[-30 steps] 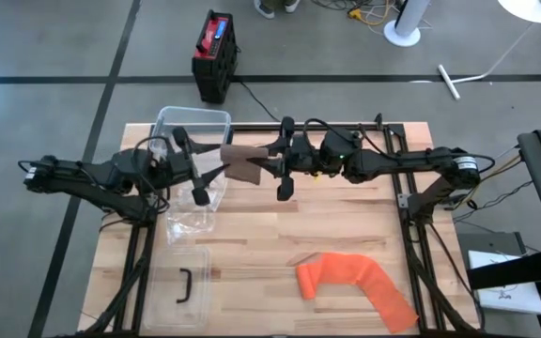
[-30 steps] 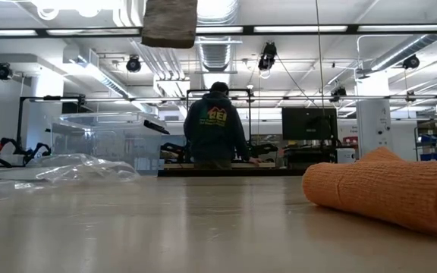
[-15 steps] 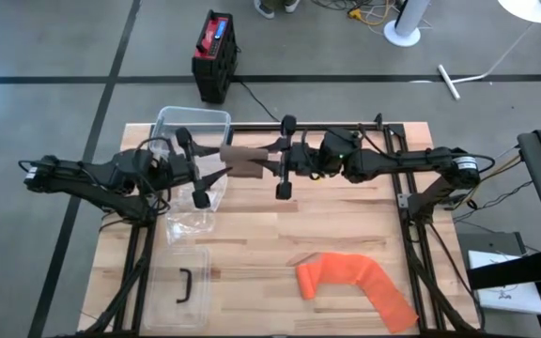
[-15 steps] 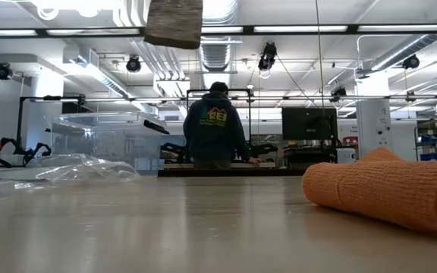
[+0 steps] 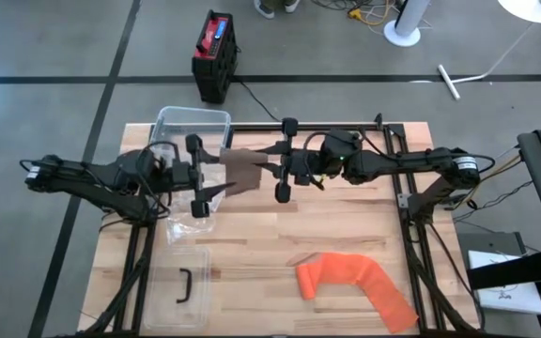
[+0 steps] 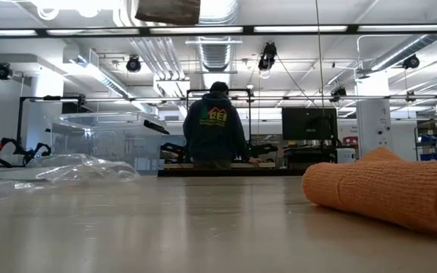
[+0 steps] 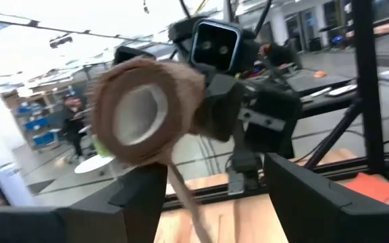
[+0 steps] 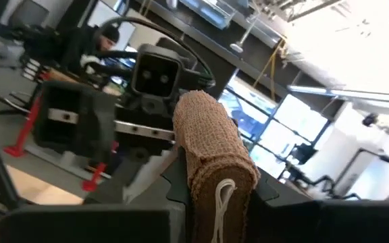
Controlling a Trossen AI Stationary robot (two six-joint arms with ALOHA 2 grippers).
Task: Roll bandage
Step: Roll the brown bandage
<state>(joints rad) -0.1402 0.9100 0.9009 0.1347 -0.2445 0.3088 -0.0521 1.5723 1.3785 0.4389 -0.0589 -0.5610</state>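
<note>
While the brown bandage roll point(image 5: 245, 169) looked mostly wound, a loose tail hung off it, so rolling wasn't finished imo. It sat pinched in the right gripper point(image 5: 281, 169), up off the table. Just past it, the left gripper point(image 5: 198, 175) stood spread, not holding anything. Wrist views showed the roll's hollow end; the low view caught the orange bandage point(image 6: 385, 190) lying untouched.

Two bandages, one brown point(image 5: 244, 167), one orange point(image 5: 355, 282), two clear containers point(image 5: 191, 127), at least two people
</note>
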